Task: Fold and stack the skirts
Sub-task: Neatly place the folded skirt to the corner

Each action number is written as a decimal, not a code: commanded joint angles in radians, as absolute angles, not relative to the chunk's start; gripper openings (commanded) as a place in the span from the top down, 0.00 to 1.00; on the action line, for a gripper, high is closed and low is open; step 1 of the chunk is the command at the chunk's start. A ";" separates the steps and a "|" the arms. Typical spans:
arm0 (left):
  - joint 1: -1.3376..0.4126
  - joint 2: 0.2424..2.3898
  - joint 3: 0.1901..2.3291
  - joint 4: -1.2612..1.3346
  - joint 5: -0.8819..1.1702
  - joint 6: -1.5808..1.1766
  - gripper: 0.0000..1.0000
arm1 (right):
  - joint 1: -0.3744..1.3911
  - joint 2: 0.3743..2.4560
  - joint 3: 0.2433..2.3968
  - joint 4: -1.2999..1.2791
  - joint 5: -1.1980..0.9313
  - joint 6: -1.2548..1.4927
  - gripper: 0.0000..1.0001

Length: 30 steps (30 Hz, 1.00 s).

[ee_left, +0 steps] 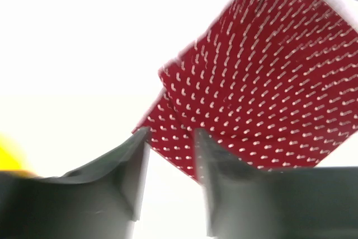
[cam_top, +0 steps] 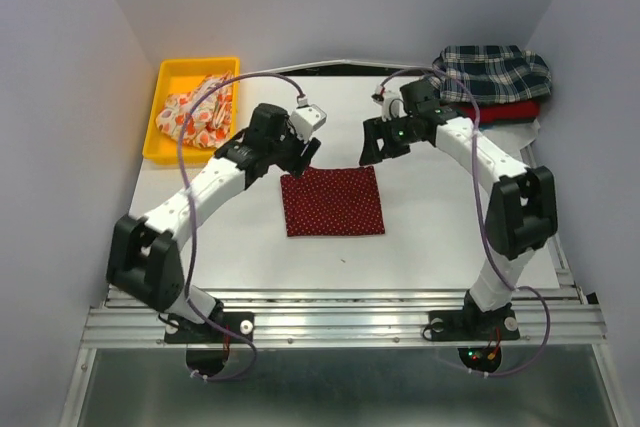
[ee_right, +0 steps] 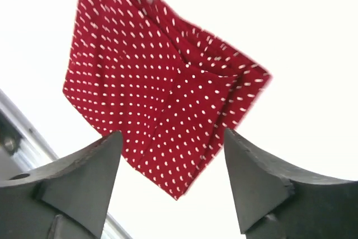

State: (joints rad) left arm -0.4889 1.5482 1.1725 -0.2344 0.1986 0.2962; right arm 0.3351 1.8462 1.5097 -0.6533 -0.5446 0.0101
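The white table (cam_top: 440,237) carries everything. The left arm (cam_top: 200,192) and right arm (cam_top: 490,162) both reach in toward its middle from the near edge. There the dotted skirt (cam_top: 332,201) (ee_left: 268,82) (ee_right: 162,99) lies flat, folded to a rough square, with layered folds showing at one corner in the right wrist view. At the far right corner the plaid skirt (cam_top: 495,72) sits folded on top of the red skirt (cam_top: 500,112), whose edge shows beneath it. At the far left corner stands a yellow bin (cam_top: 165,77) with the blob skirt (cam_top: 200,112) bunched inside. The left pincer (cam_top: 305,157) (ee_left: 170,132) is at the dotted skirt's far left corner, its jaws wide open with nothing gripped between them. The cloth corner shows through the gap, but that view is blurred and whether the tips touch the cloth cannot be told. The right pincer (cam_top: 372,152) (ee_right: 172,134) hangs over the skirt's far right corner, jaws spread wide and empty, clear of the cloth.
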 commanded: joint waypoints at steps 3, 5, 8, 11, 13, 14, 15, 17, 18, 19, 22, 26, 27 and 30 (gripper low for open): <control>-0.541 1.114 1.106 -0.095 0.207 0.462 0.01 | 0.333 1.597 1.519 -0.611 -0.213 0.071 0.00; -0.541 1.075 1.101 -0.087 0.204 0.411 0.01 | 0.333 1.568 1.490 -0.615 -0.111 0.113 0.00; -0.545 1.098 1.152 -0.199 0.259 0.489 0.01 | 0.324 1.565 1.489 -0.661 -0.122 0.107 0.00; -0.610 1.132 1.145 -0.264 0.235 0.557 0.02 | 0.314 1.517 1.439 -0.707 -0.259 0.112 0.00; -0.693 1.126 1.088 -0.265 0.194 0.624 0.03 | 0.314 1.477 1.365 -0.712 -0.314 0.152 0.00; -0.733 1.124 1.065 -0.262 0.166 0.646 0.05 | 0.304 1.470 1.341 -0.712 -0.321 0.169 0.00; -0.776 1.130 1.042 -0.256 0.134 0.667 0.06 | 0.295 1.456 1.283 -0.710 -0.330 0.176 0.00; -0.915 1.149 0.982 -0.235 0.028 0.722 0.11 | 0.246 1.437 1.224 -0.693 -0.395 0.224 0.00; -0.958 1.178 0.965 -0.227 0.002 0.739 0.14 | 0.229 1.427 1.197 -0.683 -0.409 0.241 0.00; -1.000 1.196 0.933 -0.197 -0.047 0.747 0.15 | 0.212 1.416 1.149 -0.674 -0.423 0.268 0.00; -1.120 1.280 0.902 -0.125 -0.136 0.761 0.23 | 0.152 1.381 1.050 -0.617 -0.518 0.336 0.00; -1.178 1.431 0.959 -0.117 -0.169 0.756 0.39 | 0.121 1.379 0.939 -0.549 -0.607 0.391 0.00; -1.180 1.457 0.974 -0.115 -0.166 0.750 0.42 | 0.121 1.382 0.927 -0.537 -0.620 0.393 0.00; -1.187 1.558 1.020 -0.080 -0.146 0.733 0.52 | 0.121 1.405 0.899 -0.503 -0.655 0.411 0.00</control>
